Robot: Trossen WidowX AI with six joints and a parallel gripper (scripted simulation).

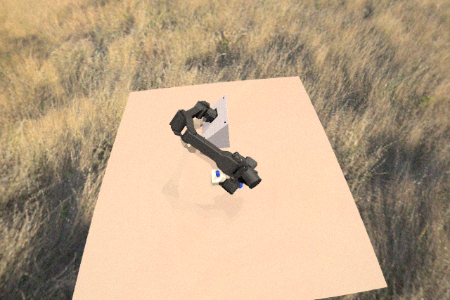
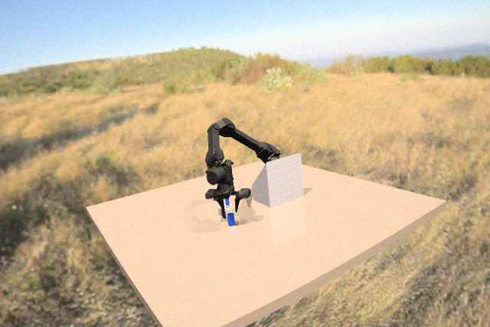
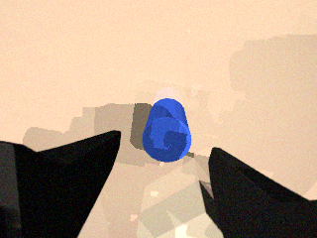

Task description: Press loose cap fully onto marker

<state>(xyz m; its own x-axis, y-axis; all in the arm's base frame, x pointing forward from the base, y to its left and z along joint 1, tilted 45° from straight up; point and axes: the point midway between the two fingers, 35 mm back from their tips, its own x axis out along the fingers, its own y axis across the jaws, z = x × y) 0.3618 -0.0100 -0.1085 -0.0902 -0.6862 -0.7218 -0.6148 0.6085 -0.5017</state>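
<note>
The blue cap (image 3: 165, 130) stands upright on the table, seen from above in the wrist view. My gripper (image 3: 164, 147) is open and points straight down over it, one finger on each side, neither touching. In the top view the white holder block (image 1: 216, 178) with the blue marker (image 1: 217, 173) stands just left of my gripper (image 1: 236, 183), and the cap (image 1: 241, 185) shows as a blue spot under the wrist. In the exterior view the cap (image 2: 230, 218) stands on the table below my fingers (image 2: 229, 207), with the marker (image 2: 227, 201) just behind it.
A grey wedge-shaped block (image 2: 279, 181) stands at the arm's base, behind the work spot; it also shows in the top view (image 1: 218, 126). The table is a tan slab with dry grass all around its edges.
</note>
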